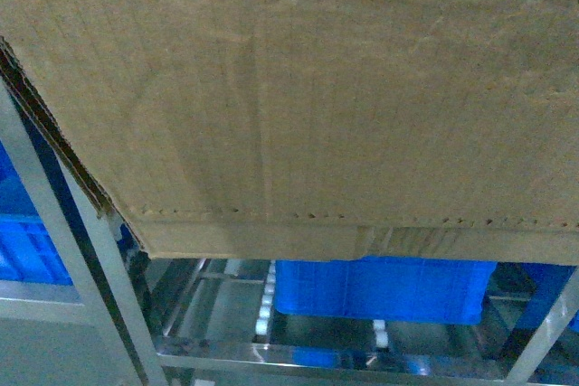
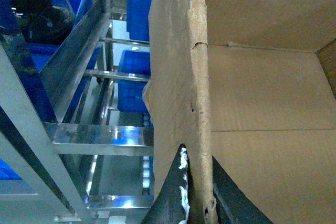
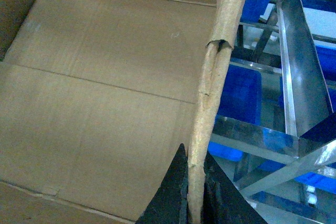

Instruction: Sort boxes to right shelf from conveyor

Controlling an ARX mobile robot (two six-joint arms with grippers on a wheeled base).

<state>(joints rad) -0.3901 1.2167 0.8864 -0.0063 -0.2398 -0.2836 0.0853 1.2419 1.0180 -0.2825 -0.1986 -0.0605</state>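
Observation:
A large brown cardboard box (image 1: 298,88) fills most of the head view, held up off any surface, with its perforated line near the lower edge. My left gripper (image 2: 198,182) is shut on the ragged top edge of one box wall (image 2: 178,77), one finger outside and one inside. My right gripper (image 3: 195,182) is shut on the opposite wall's torn edge (image 3: 212,77) in the same way. The box's inside (image 3: 105,103) looks empty. The right shelf (image 1: 271,350), a shiny steel rack with white rollers (image 1: 264,314), stands directly behind and below the box. The conveyor is out of view.
A blue plastic crate (image 1: 380,287) sits on the shelf's roller tier below the box's base. More blue crates (image 2: 131,77) occupy other tiers. Steel uprights (image 1: 54,223) and cross rails (image 3: 294,77) flank the box on both sides.

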